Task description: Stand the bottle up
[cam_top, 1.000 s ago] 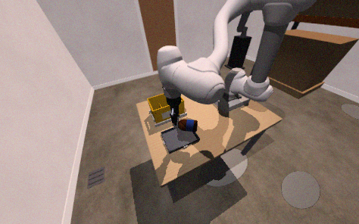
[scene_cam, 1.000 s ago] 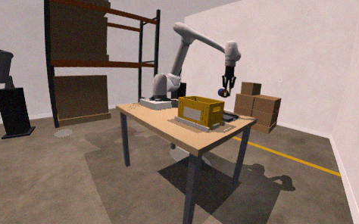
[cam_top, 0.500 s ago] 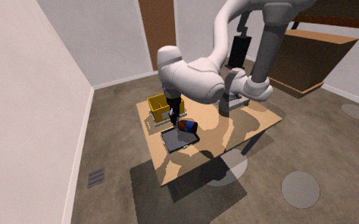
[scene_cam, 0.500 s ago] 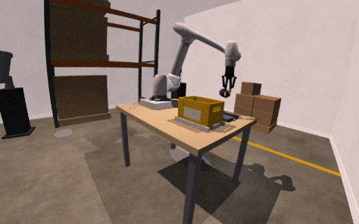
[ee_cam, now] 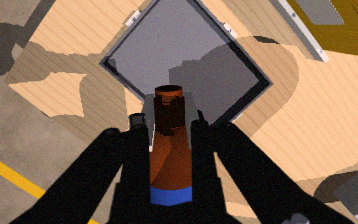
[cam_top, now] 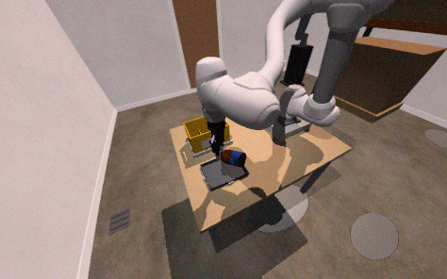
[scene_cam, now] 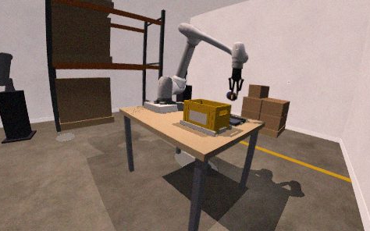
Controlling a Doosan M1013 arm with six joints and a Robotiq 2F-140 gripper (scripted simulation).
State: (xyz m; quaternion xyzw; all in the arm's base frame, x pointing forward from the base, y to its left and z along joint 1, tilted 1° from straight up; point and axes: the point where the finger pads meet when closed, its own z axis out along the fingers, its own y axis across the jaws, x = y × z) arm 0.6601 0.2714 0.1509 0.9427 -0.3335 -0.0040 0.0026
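The brown bottle (cam_top: 227, 156) (scene_cam: 229, 95) (ee_cam: 170, 167) with a blue band is held in the air, tilted well over from upright. Its neck points toward the top of the wrist view. My gripper (cam_top: 218, 148) (scene_cam: 235, 93) (ee_cam: 169, 105) is shut on the bottle, with one finger on each side of it. The dark grey tray (cam_top: 216, 175) (scene_cam: 238, 121) (ee_cam: 145, 45) lies on the table below, with nothing seen on it. The bottle's base is hidden in the wrist view.
The yellow crate (cam_top: 200, 143) (scene_cam: 207, 114) (ee_cam: 352, 42) stands beside the tray on the table (cam_top: 258, 181) (scene_cam: 163, 126) (ee_cam: 330, 125), with light grey strips along its foot. The arm's base stands at another part of the table. Shadows of the arm fall over the table and tray.
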